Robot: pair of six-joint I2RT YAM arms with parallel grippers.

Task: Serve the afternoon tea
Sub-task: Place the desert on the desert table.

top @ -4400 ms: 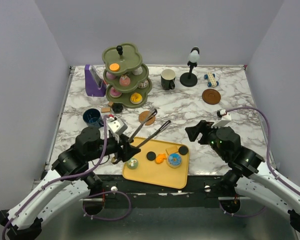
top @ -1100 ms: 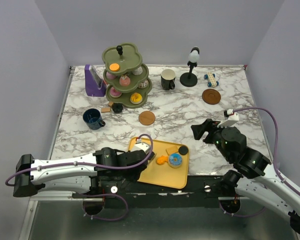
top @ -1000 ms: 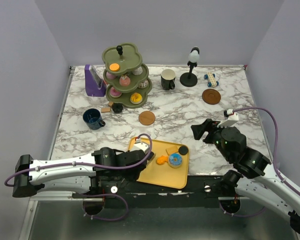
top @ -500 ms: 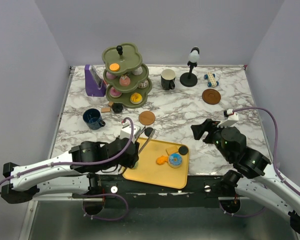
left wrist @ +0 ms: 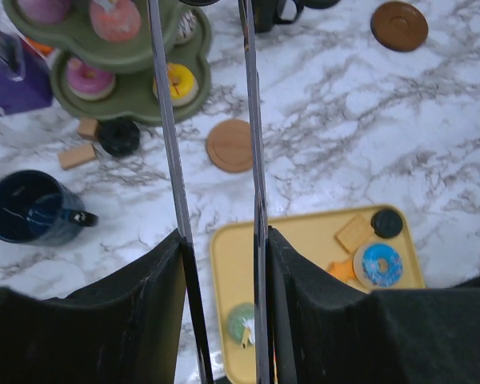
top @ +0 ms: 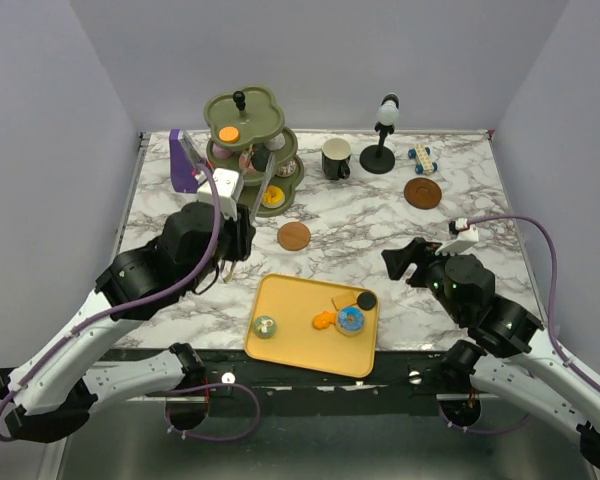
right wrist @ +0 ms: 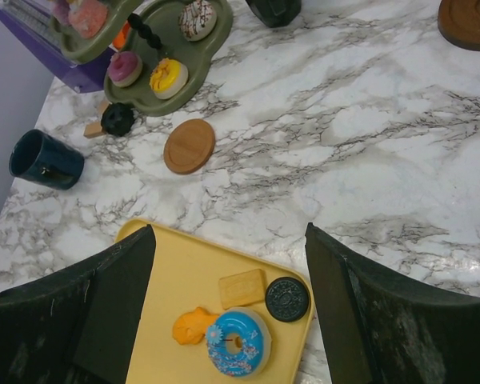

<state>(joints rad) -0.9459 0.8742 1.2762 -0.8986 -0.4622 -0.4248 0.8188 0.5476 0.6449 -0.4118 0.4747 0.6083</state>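
My left gripper (top: 236,238) is shut on a pair of long thin tongs (left wrist: 168,144), raised over the table's left side. The tongs reach toward the olive-green three-tier stand (top: 260,110); their tips are out of the wrist view, where a dark round shape sits between them. The yellow tray (top: 290,345) carries a green cupcake (top: 266,326), a blue doughnut (top: 349,319), an orange piece, a tan biscuit and a black biscuit (top: 366,299). My right gripper (top: 400,260) hangs open right of the tray. The dark-blue mug (left wrist: 28,208) stands left; the black cream-lined mug (top: 335,158) is at the back.
Brown coasters lie mid-table (top: 294,236) and at the right (top: 422,192). A purple wedge holder (top: 183,172) stands left of the stand, a black post with a white ball (top: 383,135) at the back. A black doughnut (left wrist: 118,136) and brown biscuits lie by the stand's foot.
The left arm rose off the tray and swung back-left to the three-tier stand with the tongs. A black biscuit has left the tray's middle. The right arm stayed put.
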